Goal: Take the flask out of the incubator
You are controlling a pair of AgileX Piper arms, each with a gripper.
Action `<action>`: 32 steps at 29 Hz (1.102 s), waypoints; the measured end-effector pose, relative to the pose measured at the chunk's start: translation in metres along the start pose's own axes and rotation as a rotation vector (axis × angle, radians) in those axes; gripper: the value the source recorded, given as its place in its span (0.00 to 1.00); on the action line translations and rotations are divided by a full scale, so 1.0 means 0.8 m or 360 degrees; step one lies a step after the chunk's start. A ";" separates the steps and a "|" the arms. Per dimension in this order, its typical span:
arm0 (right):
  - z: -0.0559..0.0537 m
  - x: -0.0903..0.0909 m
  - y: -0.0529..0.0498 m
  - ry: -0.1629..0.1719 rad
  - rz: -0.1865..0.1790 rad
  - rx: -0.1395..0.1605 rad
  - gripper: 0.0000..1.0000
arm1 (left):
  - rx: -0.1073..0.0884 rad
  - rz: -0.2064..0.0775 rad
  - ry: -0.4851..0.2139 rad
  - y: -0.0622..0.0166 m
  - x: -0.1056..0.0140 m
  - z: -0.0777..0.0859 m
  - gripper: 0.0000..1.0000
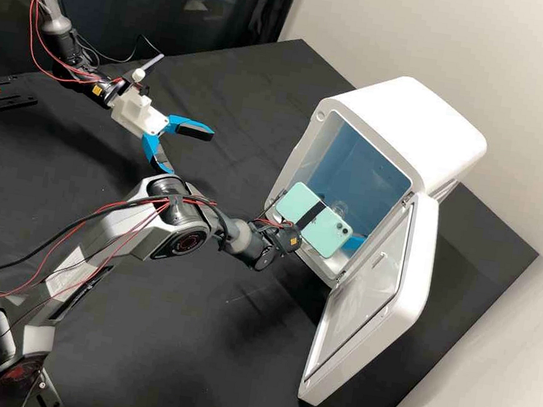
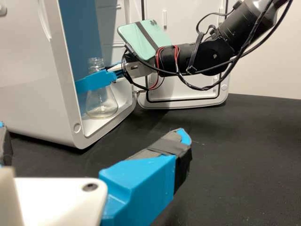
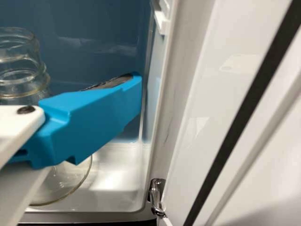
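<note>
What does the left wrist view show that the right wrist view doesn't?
Left wrist view adds: the flask in full outline, the incubator outer wall, the right arm with a mint phone strapped on, and the bench. Right wrist view adds: the door hinge up close. Shared: the flask's neck, the right gripper at it, and the blue interior.

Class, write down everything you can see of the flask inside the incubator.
The flask is a small conical one of clear glass, with a threaded neck, an open mouth and no cap, and it looks empty. It stands upright on the white floor of the incubator, near its open front, with blue inner walls behind. The right gripper crosses its neck; whether it presses on the glass cannot be told.
</note>
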 end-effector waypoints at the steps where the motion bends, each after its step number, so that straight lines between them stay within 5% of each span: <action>1: 0.000 0.000 0.000 0.0000 0.0000 0.0000 0.00 | 0.0000 0.0000 -0.0002 -0.0001 0.000 0.000 1.00; 32: 0.018 -0.013 -0.012 -0.0027 -0.0012 0.0007 0.00 | -0.0036 0.0000 0.0006 -0.0001 -0.005 -0.001 1.00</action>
